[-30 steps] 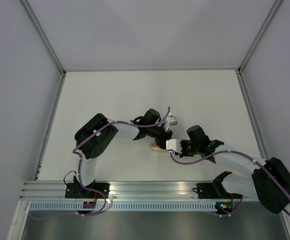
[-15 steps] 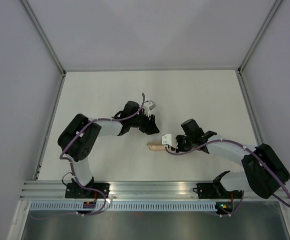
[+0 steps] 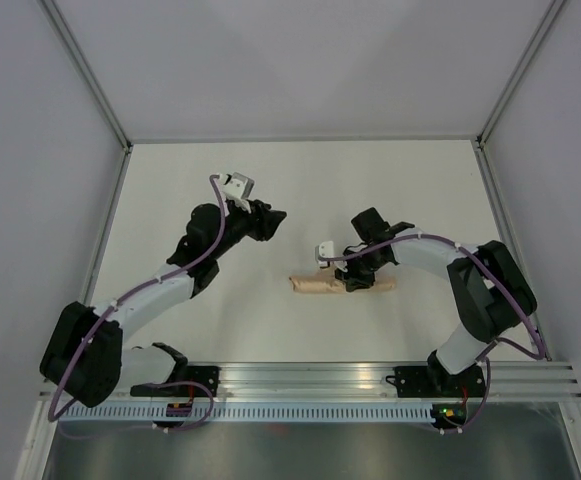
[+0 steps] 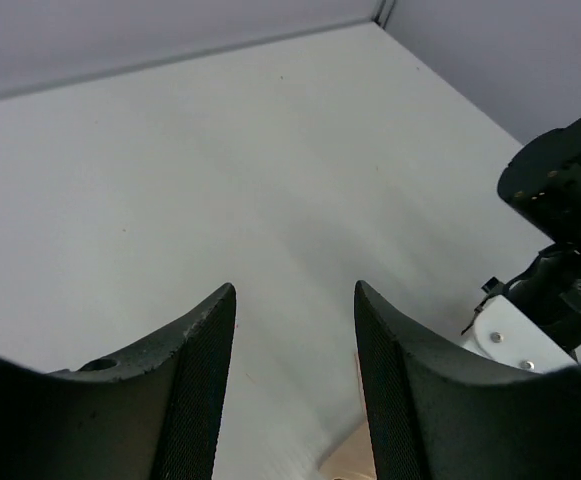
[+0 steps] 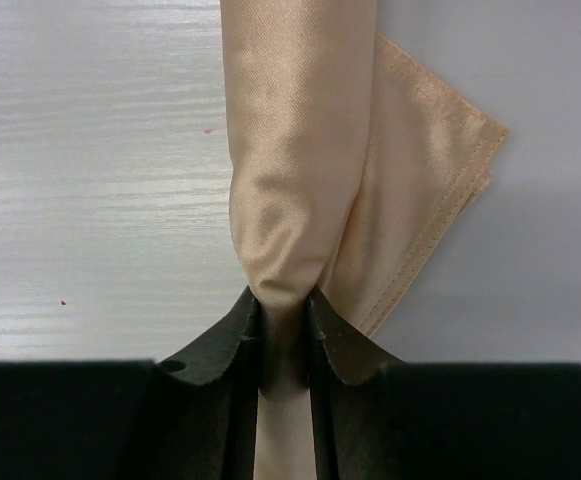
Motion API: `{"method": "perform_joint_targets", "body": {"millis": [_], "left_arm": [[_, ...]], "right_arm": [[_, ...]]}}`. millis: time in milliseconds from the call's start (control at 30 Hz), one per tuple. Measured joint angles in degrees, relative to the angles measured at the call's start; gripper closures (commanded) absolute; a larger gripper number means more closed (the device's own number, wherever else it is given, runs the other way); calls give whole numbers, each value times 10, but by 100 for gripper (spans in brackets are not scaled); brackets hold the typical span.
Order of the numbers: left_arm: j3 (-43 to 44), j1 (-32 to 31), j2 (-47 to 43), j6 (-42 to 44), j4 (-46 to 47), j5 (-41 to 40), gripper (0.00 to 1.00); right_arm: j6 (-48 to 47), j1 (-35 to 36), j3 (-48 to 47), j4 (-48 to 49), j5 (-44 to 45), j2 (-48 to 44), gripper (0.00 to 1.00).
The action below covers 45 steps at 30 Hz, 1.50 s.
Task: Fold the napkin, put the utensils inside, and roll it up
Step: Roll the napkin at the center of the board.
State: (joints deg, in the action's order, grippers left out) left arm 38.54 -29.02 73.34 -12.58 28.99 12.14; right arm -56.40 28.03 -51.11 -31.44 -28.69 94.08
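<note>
Napkin point(image 3: 315, 284) cloth lay on the white desk point(image 3: 410, 190) as a long, thin, tan roll. Your right end effector point(image 3: 356, 281) sat right on top of the roll, a little right of its middle, so most of the roll stuck out to the left of it. In the right wrist view its two fingers point(image 5: 228, 345) were squeezed tight on a fold of the cloth, and the roll ran straight out in front of them. A flat corner point(image 5: 440, 170) with a stitched hem poked out just to the right of the roll. Your left end effector point(image 3: 270, 218) was well apart from the napkin, up and off to the left of it. Its two fingers point(image 4: 195, 370) were spread wide with nothing between them, and bare desk showed past them. A tiny bit of tan cloth peeked in low down, just by its right finger.
</note>
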Motion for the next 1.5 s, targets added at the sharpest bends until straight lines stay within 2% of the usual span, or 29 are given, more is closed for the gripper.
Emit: {"method": "perform_joint_targets", "body": {"millis": [167, 333, 467, 667, 967, 1000, 1033, 1233, 1500], "left_arm": [[-36, -24, -69, 29, 26, -28, 43], [-51, -141, -91, 137, 31, -82, 41], [-52, -245, -55, 219, 40, -127, 41], [-52, -304, 26, 286, 41, -162, 39], [-29, -351, 176, 347, 38, -169, 37], [-24, -351, 191, 353, 38, -168, 28], [-19, -351, 203, 361, 38, -168, 27], [17, -351, 254, 386, 40, -168, 28], [52, -348, 301, 403, 39, -165, 35]], "right_arm": [[1, -19, -56, -56, -29, 50, 100], [4, -38, -106, -113, -59, 96, 100], [7, -47, -138, -149, -76, 124, 100], [14, -57, -166, -180, -91, 151, 100], [20, -61, -195, -211, -99, 176, 100], [20, -61, -197, -214, -99, 178, 100], [21, -61, -199, -216, -100, 179, 100], [23, -62, -205, -222, -99, 184, 99], [29, -62, -214, -231, -100, 191, 100]]}}
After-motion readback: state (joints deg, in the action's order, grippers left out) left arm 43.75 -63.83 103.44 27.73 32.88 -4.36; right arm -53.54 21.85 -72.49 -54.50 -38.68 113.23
